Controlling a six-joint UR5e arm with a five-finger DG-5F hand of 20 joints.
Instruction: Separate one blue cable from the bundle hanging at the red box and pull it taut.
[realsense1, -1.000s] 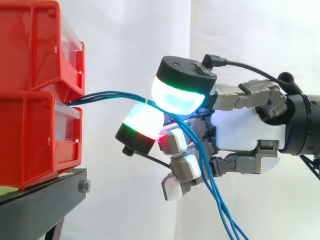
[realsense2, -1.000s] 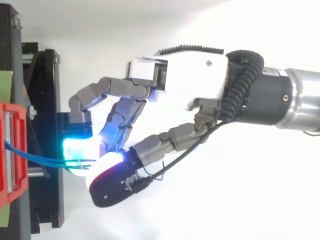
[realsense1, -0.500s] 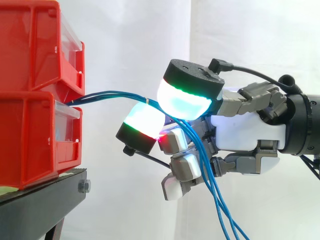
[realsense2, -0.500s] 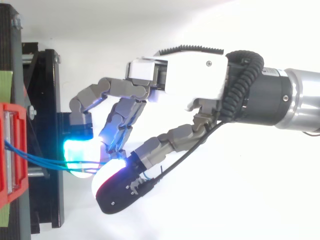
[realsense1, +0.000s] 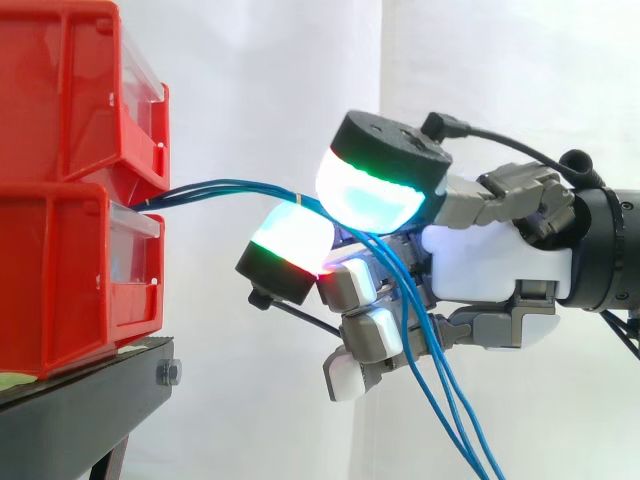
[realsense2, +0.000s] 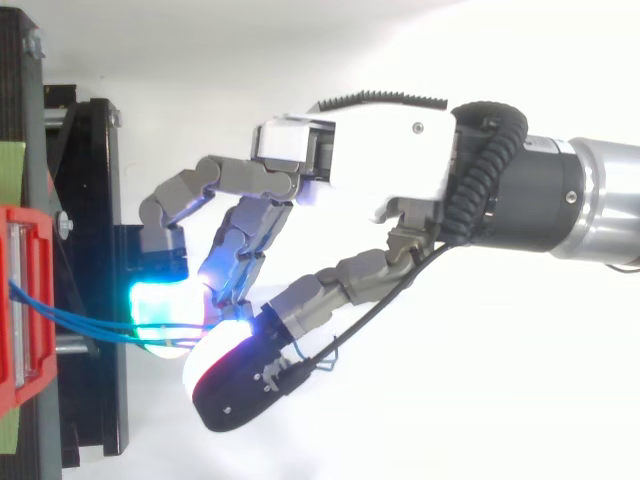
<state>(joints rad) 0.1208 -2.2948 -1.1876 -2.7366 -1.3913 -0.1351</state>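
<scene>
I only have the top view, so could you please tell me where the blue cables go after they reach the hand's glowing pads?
Observer: In the side view the blue cables pass between two pads of the hand, then hang down in front of its palm and run off the bottom edge.
Operator: Thank you. Where do they leave the red bins?
Observer: From the gap between the upper red bin and the lower red bin, at their front.
Operator: Is the stretch from the bins to the pads straight?
Observer: No, it arches gently upward before it reaches the pads.
</scene>
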